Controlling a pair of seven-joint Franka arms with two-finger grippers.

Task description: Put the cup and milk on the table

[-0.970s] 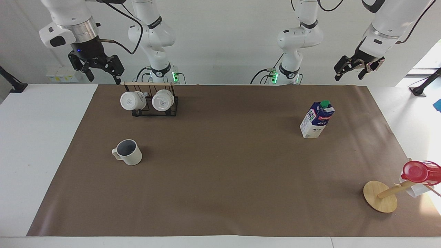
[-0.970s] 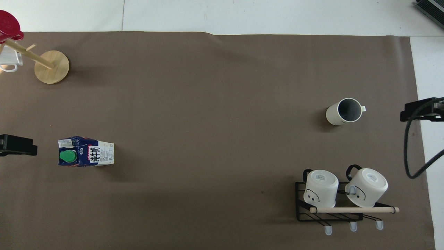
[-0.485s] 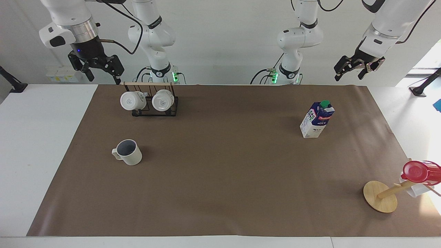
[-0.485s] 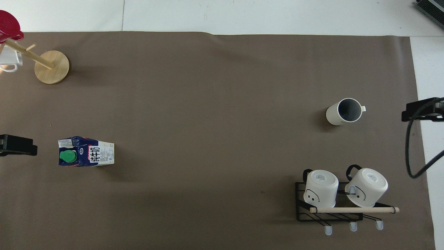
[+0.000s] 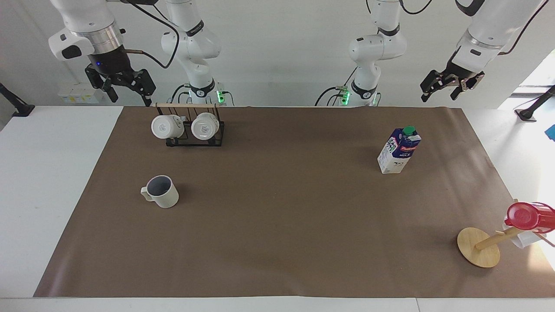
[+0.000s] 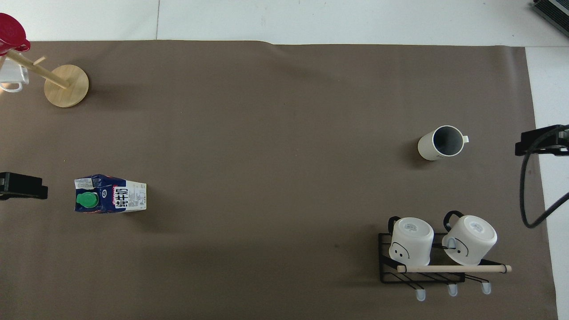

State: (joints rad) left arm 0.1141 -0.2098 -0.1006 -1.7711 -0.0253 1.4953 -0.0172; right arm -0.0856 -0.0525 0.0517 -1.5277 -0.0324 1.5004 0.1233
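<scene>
The cream-white cup stands upright on the brown sheet of the table, toward the right arm's end; it also shows in the overhead view. The milk stands upright on the sheet toward the left arm's end, and shows in the overhead view too. My right gripper is open and empty, raised over the table edge beside the mug rack. My left gripper is open and empty, raised over the table's edge at the left arm's end. Neither touches anything.
A black rack with two white mugs stands nearer to the robots than the cup. A wooden mug tree with a red transparent cup stands at the left arm's end, farther from the robots than the milk.
My right gripper has stayed still. The cup, the milk and the left gripper have stayed almost still.
</scene>
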